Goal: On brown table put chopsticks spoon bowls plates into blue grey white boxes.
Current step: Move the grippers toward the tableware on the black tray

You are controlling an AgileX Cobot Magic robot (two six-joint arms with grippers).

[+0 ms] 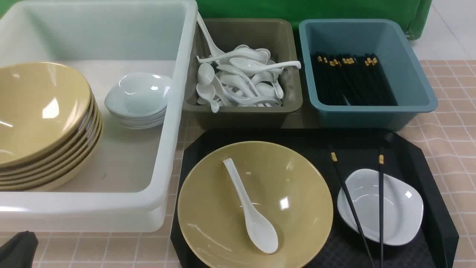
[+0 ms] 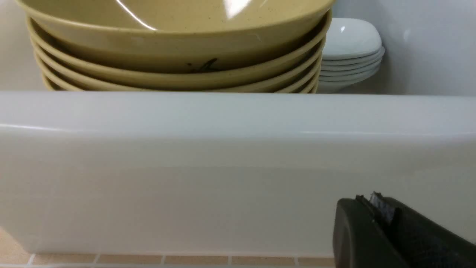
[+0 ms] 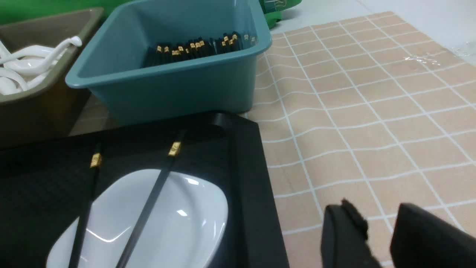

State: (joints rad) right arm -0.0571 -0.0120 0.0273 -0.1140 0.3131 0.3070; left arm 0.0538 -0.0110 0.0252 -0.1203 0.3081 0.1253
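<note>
A yellow bowl (image 1: pixel 260 208) on the black tray (image 1: pixel 442 223) holds a white spoon (image 1: pixel 251 210). Beside it a white dish (image 1: pixel 394 206) has two black chopsticks (image 1: pixel 380 208) lying across it; dish (image 3: pixel 178 216) and chopsticks (image 3: pixel 148 208) also show in the right wrist view. My left gripper (image 2: pixel 372 201) is shut and empty, low in front of the white box's (image 2: pixel 238 167) near wall. My right gripper (image 3: pixel 377 210) is open and empty over the tablecloth, just right of the tray.
The white box (image 1: pixel 167 149) holds a stack of yellow bowls (image 1: pixel 41 123) and a stack of white dishes (image 1: pixel 139 98). The grey box (image 1: pixel 241 111) holds spoons, the blue box (image 1: pixel 375 111) chopsticks. Checked cloth (image 1: pixel 453 141) lies to the right.
</note>
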